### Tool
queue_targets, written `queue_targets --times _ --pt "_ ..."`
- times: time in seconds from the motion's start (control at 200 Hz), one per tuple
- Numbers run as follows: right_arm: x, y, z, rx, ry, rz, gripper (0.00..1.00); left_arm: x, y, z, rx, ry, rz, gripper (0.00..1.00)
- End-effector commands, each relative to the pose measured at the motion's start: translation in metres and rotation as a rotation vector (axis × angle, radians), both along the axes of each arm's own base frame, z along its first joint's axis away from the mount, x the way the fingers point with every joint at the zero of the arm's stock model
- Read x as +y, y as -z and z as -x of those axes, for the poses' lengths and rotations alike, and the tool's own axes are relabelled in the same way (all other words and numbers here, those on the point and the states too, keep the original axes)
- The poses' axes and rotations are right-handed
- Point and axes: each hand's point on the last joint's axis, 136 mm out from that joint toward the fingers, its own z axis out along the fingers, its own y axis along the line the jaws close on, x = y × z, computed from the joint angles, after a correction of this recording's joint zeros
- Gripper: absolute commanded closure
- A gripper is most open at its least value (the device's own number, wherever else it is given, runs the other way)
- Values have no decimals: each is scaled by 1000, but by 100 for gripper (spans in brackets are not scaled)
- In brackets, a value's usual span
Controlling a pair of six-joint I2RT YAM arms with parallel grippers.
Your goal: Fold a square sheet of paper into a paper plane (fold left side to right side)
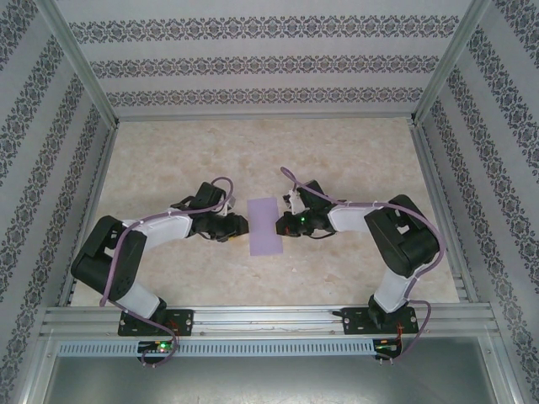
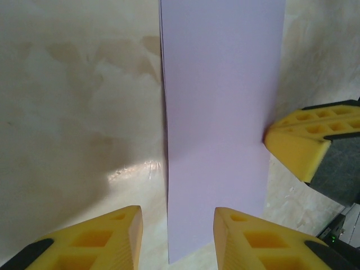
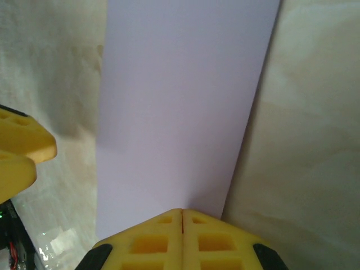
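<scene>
The sheet of paper lies flat on the table as a narrow lavender rectangle, folded in half, with a doubled edge along its left side. My left gripper is at its left edge, open. In the left wrist view the left gripper has its yellow fingers straddling the paper's near corner, and nothing is gripped. My right gripper is at the paper's right edge. In the right wrist view the right gripper is shut, its joined tips resting on the paper.
The marble-patterned tabletop is bare around the paper. Patterned walls enclose it on three sides, with a metal rail at the near edge. Each wrist view shows the other gripper's yellow fingers close by.
</scene>
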Motion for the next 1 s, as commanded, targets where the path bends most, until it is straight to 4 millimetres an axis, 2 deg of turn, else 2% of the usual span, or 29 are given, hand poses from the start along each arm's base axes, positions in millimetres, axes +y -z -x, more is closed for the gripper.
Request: queue_targets --times 0.0,0.135,0.38,0.6,0.889,0.999 --pt "-4 14 -1 21 17 26 100 -12 3 4 17 21 21 62" --pt "-7 22 4 37 16 48 100 -20 9 7 38 29 19 62" --pt "-8 23 8 38 15 59 100 -31 19 5 60 39 18 63" --pt "-8 24 9 39 14 63 100 -37 19 2 55 30 45 70" --pt "-8 25 9 42 14 67 100 -29 5 1 20 10 14 71" --pt "-9 26 9 42 18 72 100 -19 2 2 11 0 -47 71"
